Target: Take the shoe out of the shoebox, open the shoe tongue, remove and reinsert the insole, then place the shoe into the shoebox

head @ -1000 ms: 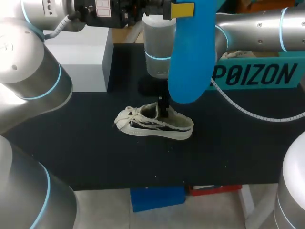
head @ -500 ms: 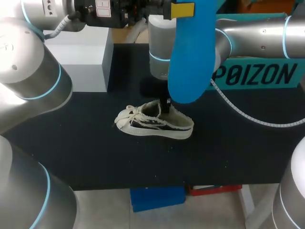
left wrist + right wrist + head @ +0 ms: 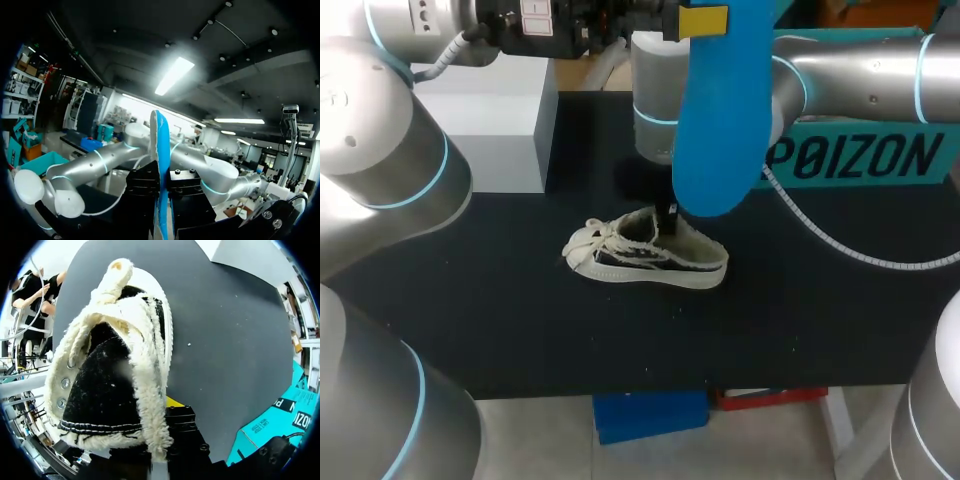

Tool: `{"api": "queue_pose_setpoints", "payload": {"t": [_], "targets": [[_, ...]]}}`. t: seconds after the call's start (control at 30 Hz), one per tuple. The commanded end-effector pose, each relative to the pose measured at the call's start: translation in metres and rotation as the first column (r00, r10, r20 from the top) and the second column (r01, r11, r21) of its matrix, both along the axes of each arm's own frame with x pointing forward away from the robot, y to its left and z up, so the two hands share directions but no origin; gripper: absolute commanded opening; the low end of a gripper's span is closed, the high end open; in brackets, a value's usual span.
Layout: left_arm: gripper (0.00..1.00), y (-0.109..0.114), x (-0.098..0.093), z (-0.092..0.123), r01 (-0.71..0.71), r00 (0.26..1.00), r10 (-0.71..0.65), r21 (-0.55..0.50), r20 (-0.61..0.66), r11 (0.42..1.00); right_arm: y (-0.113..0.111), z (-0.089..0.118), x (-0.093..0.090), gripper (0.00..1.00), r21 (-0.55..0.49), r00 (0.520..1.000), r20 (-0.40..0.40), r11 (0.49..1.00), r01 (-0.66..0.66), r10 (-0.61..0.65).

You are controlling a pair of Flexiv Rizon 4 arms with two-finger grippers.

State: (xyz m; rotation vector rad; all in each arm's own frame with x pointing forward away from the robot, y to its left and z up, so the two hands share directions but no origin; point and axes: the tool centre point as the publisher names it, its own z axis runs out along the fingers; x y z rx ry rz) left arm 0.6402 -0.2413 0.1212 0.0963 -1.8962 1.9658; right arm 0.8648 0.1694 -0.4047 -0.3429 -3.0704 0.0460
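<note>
Our left gripper [image 3: 161, 187] clamps the insole [image 3: 720, 120] above the shoe [image 3: 645, 258], toe pointing left, its collar pinched in our right gripper [image 3: 165, 412].

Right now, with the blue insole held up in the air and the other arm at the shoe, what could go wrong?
1. The left jaws clamp the insole only near one end, so it might twist or slip on the way down.
2. The right jaws seem to pinch just the fleecy collar of the shoe; it could tip or slide on the table when the insole pushes in.
</note>
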Motion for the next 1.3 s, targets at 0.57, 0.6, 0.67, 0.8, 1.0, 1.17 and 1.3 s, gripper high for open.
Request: {"api": "queue_pose_setpoints", "payload": {"t": [0.57,0.6,0.67,0.8,1.0,1.17,1.3], "targets": [[0.00,-0.002,0.000,0.000,-0.003,1.000,0.003,0.000,0.000,1.000,-0.031,0.078,-0.015,0.00,0.107,0.254,0.087,0.263,0.959,-0.963],[0.00,-0.002,0.000,0.000,-0.003,1.000,0.003,0.000,0.000,1.000,-0.031,0.075,-0.015,0.00,0.107,0.238,0.091,0.247,0.963,-0.967],[0.00,-0.002,0.000,0.000,-0.003,1.000,0.003,0.000,0.000,1.000,-0.031,0.070,-0.015,0.00,0.105,0.205,0.121,0.218,0.970,-0.971],[0.00,-0.002,0.000,0.000,-0.003,1.000,0.003,0.000,0.000,1.000,-0.033,0.069,-0.015,0.00,0.120,0.129,0.152,0.148,0.982,-0.980],[0.00,-0.002,0.000,0.000,-0.003,1.000,0.003,0.000,0.000,1.000,-0.032,0.068,-0.013,0.00,0.122,0.095,0.197,0.121,0.985,-0.976],[0.00,-0.002,0.000,0.000,-0.003,1.000,0.003,0.000,0.000,1.000,-0.030,0.063,-0.014,0.00,0.115,0.100,0.239,0.130,0.985,-0.966],[0.00,-0.002,0.000,0.000,-0.003,1.000,0.003,0.000,0.000,1.000,-0.031,0.046,-0.015,0.00,0.095,0.105,0.278,0.136,0.986,-0.955]]}}
